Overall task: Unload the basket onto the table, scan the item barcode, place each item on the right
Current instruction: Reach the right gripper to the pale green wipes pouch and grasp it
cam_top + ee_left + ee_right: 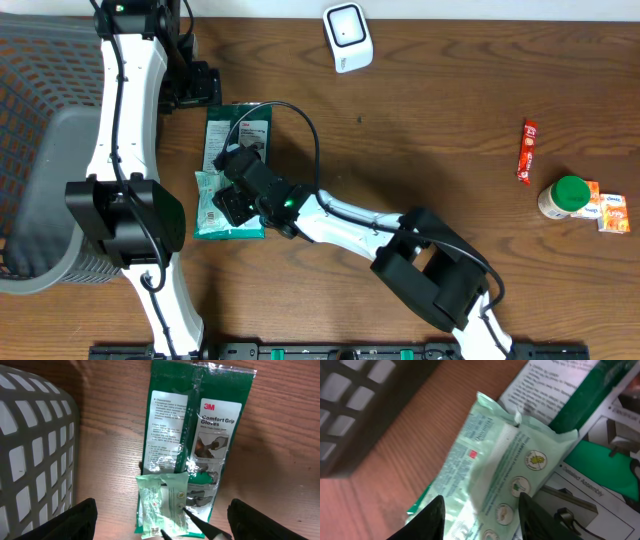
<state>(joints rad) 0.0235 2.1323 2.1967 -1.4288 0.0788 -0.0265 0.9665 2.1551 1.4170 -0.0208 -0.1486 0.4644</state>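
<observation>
Your left arm (pixel 133 100) stands along the left side of the overhead frame. Its white link runs from a black elbow (pixel 125 215) at lower left to the upper left corner, where it folds over and aims the left gripper (pixel 196 88) almost straight down at the table. In its wrist view, the fingers (pixel 82 520) sit wide apart at the bottom corners. Your right arm (pixel 345 225) stretches diagonally from lower right to centre left, ending in the right gripper (pixel 232 195). Its dark fingertips (pixel 432 517) sit closer together, and whether they clamp cannot be told.
</observation>
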